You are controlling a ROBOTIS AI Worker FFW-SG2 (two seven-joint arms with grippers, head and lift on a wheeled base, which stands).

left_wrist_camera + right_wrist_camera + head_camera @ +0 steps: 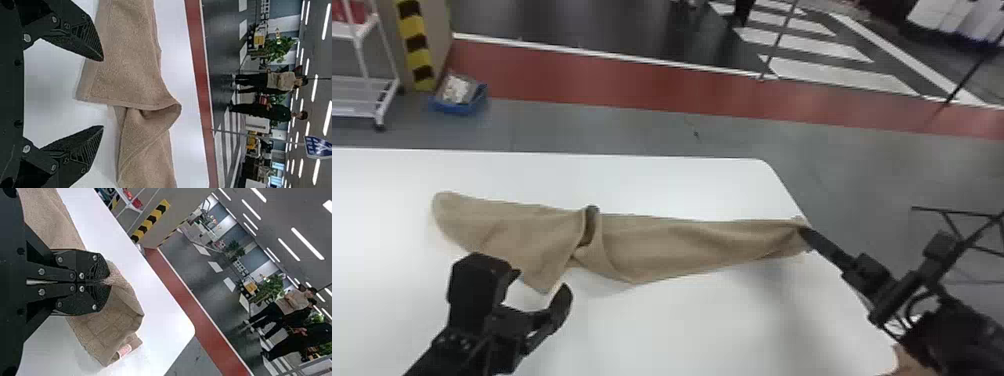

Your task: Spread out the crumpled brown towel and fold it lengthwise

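On a white table (712, 320), brown towel (672, 245) pinched in right end effector (804, 231), left end effector (541, 283) released

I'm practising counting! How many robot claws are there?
2: the left claw, open, near the brown towel; the right claw, shut on the towel's right end, at the white table's edge.

So the brown towel (682, 245) is basically a long, messy strip right now, lying sideways on the worktop (682, 185), a bit in from the far edge. Its right end is scrunched up by the right edge, near the far right corner, with a little pale label (124, 350) on it. Left end's rounded, the middle's got a twisted fold gaping open, and one corner pokes away from the far edge.
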